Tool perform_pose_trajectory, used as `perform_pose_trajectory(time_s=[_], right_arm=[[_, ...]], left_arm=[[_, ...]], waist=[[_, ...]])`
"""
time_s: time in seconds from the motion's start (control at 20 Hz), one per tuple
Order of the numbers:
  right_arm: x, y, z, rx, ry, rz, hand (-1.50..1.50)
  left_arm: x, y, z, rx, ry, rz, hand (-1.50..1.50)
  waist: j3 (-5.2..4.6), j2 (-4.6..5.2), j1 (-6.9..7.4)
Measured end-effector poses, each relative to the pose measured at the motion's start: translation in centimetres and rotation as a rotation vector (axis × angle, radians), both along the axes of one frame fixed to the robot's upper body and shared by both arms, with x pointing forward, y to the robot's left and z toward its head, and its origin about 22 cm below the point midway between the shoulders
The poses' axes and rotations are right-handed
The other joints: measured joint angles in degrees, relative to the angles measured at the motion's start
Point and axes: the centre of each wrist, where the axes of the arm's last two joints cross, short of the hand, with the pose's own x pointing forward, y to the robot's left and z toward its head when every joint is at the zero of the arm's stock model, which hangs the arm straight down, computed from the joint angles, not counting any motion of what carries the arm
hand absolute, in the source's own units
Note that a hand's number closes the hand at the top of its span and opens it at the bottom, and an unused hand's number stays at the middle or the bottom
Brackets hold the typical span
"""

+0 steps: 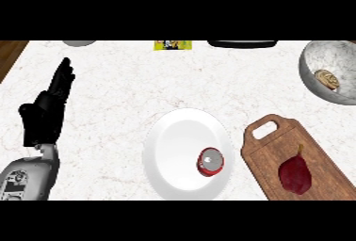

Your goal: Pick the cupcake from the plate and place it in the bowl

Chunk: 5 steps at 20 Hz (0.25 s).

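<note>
Marble counter [125,84] holds white plate [173,141], wooden board [327,181], bowl [316,56].

Red-cased cupcake [211,161] sits on white plate [173,141]; grey bowl [327,56] stands well apart.

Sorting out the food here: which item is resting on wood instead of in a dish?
The dark red pear on the wooden cutting board. The cupcake sits on the white plate, and the pastry lies in the bowl.

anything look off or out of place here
One thing: the bowl at the upper right already holds a tan, swirled item, while the cupcake still sits on the plate. Nothing looks spilled or damaged.
</note>
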Motion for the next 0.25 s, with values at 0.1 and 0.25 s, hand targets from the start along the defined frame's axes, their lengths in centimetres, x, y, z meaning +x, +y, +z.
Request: perform_pose_trajectory(time_s=[0.1, 0.25], right_arm=[[-1.2, -0.3, -0.9, 0.0, -0.003, 0.016, -1.5], [-1.8, -0.2, -1.7, 0.002, -0.007, 0.028, -1.5]], left_arm=[[-0.1, 0.3, -0.2, 0.001, 0.002, 0.001, 0.0], [-0.4, -0.3, -0.4, 0.007, 0.002, -0.002, 0.0]], waist=[[-0.01, -0.05, -0.15], [-0.05, -0.17, -0.34]])
